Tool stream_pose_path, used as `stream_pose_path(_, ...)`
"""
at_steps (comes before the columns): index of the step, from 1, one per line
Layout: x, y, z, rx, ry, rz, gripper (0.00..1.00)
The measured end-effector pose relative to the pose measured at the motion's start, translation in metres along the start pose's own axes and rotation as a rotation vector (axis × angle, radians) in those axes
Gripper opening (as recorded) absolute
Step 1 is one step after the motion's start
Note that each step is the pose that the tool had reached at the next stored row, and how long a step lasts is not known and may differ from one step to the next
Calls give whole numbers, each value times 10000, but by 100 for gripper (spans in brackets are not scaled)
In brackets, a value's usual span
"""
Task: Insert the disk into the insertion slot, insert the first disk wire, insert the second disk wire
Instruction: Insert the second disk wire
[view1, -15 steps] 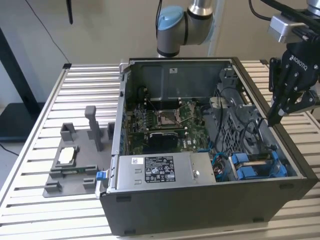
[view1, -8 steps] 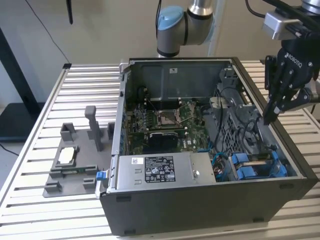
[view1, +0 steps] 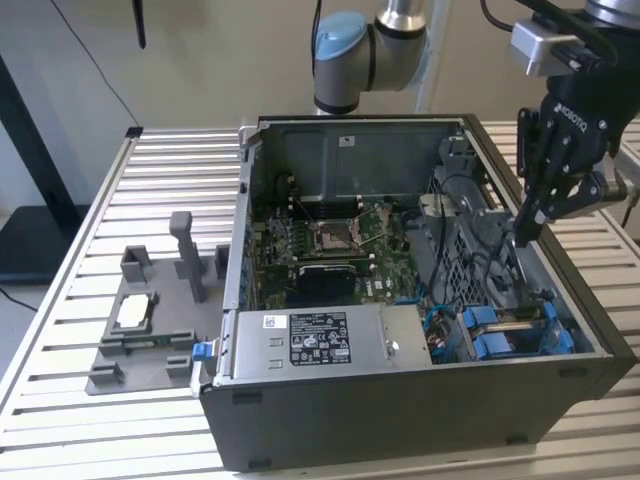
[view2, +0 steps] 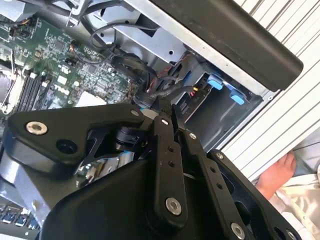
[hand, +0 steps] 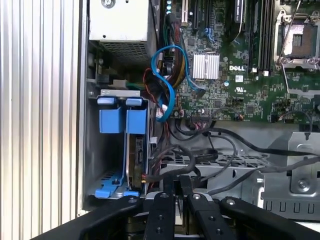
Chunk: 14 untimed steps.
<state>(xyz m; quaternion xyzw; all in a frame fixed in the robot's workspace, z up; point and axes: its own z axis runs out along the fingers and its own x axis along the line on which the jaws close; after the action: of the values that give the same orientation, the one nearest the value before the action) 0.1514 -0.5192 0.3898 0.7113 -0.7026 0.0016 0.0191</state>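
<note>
The computer case (view1: 400, 430) is set on the table (view1: 60, 440); inside, the insertion slot (view1: 515, 330) is placed toward the exterior view's right.

Plain pale wall (view1: 200, 60) behind, evenly lit. Work surface: a table (view1: 70, 430) of ribbed aluminium slats, bright under soft light. At the exterior view's left, a black post (view1: 35, 150) slants down to a dark flat base (view1: 30, 245) beyond the table edge.

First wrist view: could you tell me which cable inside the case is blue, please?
The thin cable looping beside the silver heatsink; the thicker cables by the tool are black.
</note>
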Motion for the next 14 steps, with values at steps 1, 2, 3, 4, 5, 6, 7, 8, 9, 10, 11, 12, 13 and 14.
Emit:
stream_pose_path(1,-2,23,0,1,-2,0,16)
stream_pose_path(2,-3,47,1,4,-2,0,16)
stream_pose_path(3,-4,74,1,9,-1,-1,16)
stream_pose_path(4,-4,102,2,14,-1,0,16)
stream_pose_path(5,-5,130,3,20,-2,0,16)
stream_pose_path(6,-5,159,3,27,0,2,16)
stream_pose_path(7,-5,185,4,37,-1,2,16)
stream_pose_path(8,-5,208,5,47,-1,1,16)
stream_pose_path(9,-4,226,6,55,-2,1,16)
stream_pose_path(10,0,247,6,63,-1,2,16)
stream_pose_path(11,5,265,6,70,0,2,16)
stream_pose_path(12,15,281,7,75,1,2,16)
stream_pose_path(13,30,293,8,78,0,2,16)
stream_pose_path(14,48,302,8,80,1,3,16)
